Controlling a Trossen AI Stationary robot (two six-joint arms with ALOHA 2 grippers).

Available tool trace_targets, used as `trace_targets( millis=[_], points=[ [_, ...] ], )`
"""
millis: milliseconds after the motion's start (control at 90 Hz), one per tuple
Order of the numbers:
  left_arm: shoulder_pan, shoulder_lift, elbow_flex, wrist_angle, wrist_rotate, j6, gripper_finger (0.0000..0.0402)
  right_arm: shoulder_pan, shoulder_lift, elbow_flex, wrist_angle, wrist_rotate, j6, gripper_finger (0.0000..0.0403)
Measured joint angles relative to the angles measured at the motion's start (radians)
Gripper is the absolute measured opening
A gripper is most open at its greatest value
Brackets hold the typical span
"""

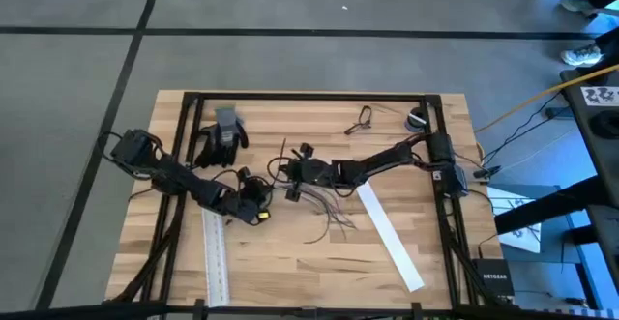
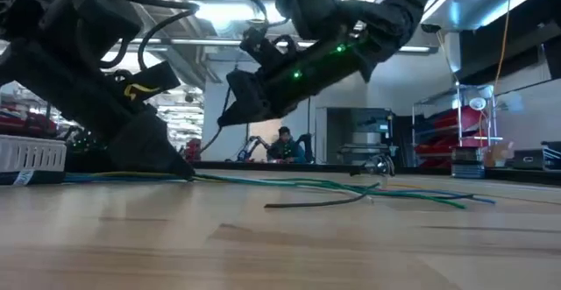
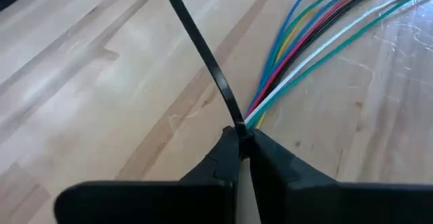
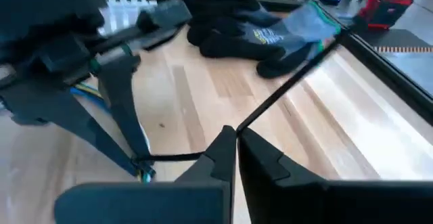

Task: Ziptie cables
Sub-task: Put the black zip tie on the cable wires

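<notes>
The cables [image 3: 318, 34] are a loose bunch of thin insulated wires, blue, green, red, yellow, white and black in the left wrist view, lying flat on the table [image 1: 290, 262] near its middle. In the high view [image 1: 324, 209] their far ends splay apart between the two white strips [image 1: 392, 235]. They look light, limp and smooth-skinned. A bunch of this kind will probably sag and fan out wherever it is unsupported, and single strands may slip free, so the best hold is likely at the gathered end, where the strands run together.

That gathered end sits at the tips of the left gripper [image 3: 240, 137], whose fingers are pressed together on the bunch, low against the wood. A black ziptie [image 3: 203, 55], a narrow, springy strap, meets the wires at the same pinch point and rises away from it.

The right gripper [image 4: 235, 137] hovers just beside the left one over the table's middle, its fingers closed on the ziptie, which runs taut from its tips. The strap is stiff enough to be pulled lengthwise but likely slippery, so a firm pinch near the bunch seems wise.

A pair of dark gloves [image 1: 221, 138] lies behind the left arm, well apart from the wires.
</notes>
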Motion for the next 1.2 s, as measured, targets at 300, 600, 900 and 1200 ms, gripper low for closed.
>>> trace_targets(
  millis=[300, 600, 900, 1200],
  points=[
    [0.0, 0.0, -0.001, 0.006, 0.005, 0.0, 0.0008, 0.0, -0.126, 0.001, -0.172, 0.012, -0.001, 0.0009],
    [0.001, 0.001, -0.001, 0.018, 0.01, 0.011, 0.0008, 0.0, -0.231, -0.045, -0.381, -0.12, 0.133, 0.0121],
    [0.001, 0.003, 0.0, 0.048, 0.016, 0.011, 0.0008, 0.01, 0.01, -0.116, 0.133, -0.284, 0.216, 0.0167],
    [0.0, 0.003, 0.003, 0.048, 0.017, 0.016, 0.0008, 0.01, 0.097, -0.018, 0.203, -0.279, 0.213, 0.0168]
  ],
)
